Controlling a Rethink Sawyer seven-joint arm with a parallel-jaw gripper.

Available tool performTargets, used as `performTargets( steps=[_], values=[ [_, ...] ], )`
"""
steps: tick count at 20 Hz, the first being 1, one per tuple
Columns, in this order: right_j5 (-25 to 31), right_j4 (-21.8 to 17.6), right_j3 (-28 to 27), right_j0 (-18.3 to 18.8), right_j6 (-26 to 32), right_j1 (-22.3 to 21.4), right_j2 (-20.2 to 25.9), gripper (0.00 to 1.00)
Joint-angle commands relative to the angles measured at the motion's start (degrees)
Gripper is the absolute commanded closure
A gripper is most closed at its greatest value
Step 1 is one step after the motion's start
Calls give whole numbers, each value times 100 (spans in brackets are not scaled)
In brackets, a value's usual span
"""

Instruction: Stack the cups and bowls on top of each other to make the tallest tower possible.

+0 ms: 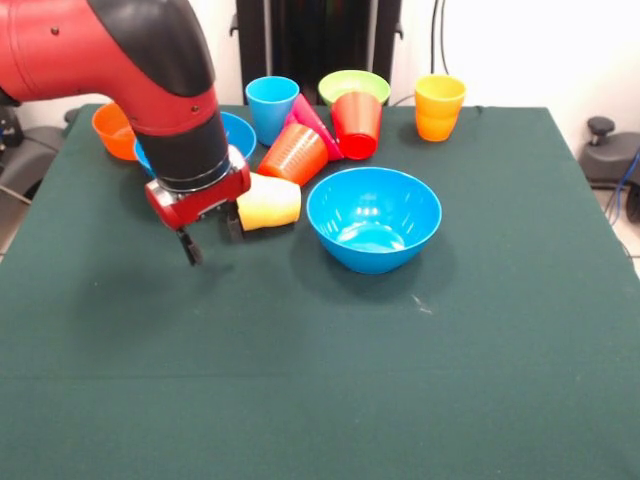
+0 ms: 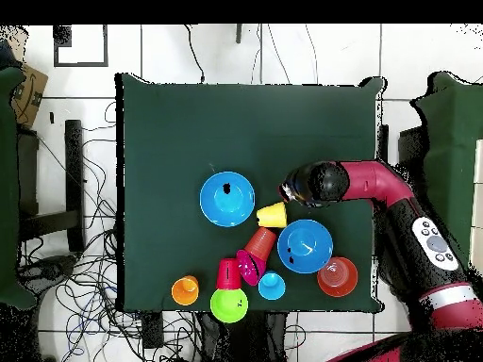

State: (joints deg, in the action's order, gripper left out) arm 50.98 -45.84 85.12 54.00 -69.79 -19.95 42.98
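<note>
Pale yellow cup (image 1: pixel 268 202) tipped on its side on the green surface (image 1: pixel 320 380) beside the big blue bowl (image 1: pixel 373 217), gripper (image 1: pixel 209 236) spread open next to it, holding nothing; probably light, rigid, slick plastic, so best pinched across the rim.

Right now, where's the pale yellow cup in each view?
Front view: the pale yellow cup lies on its side left of centre, beside the gripper, left of the near blue bowl.
Overhead view: the same cup sits at centre, between the two blue bowls, just below the gripper.
Shared landmark: the near blue bowl, standing apart from the cluster.
</note>
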Motion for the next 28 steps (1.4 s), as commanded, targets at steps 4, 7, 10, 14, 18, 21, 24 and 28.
performTargets(
  steps=[4, 7, 10, 14, 18, 21, 24, 28],
  values=[
    [-233, 97, 333, -90, 442, -71, -52, 0],
    [-305, 86, 388, -82, 424, -53, -73, 0],
    [-368, 65, 404, -45, 377, 111, -147, 0],
    [-453, -30, 377, -51, 348, 213, -219, 0],
    [-379, -4, 313, -80, 340, 248, -246, 0],
    [-296, 4, 245, -117, 330, 287, -293, 0],
    [-214, -34, 184, -209, 272, 235, -360, 0],
    [-186, -33, 180, -221, 266, 215, -379, 0]
  ],
)
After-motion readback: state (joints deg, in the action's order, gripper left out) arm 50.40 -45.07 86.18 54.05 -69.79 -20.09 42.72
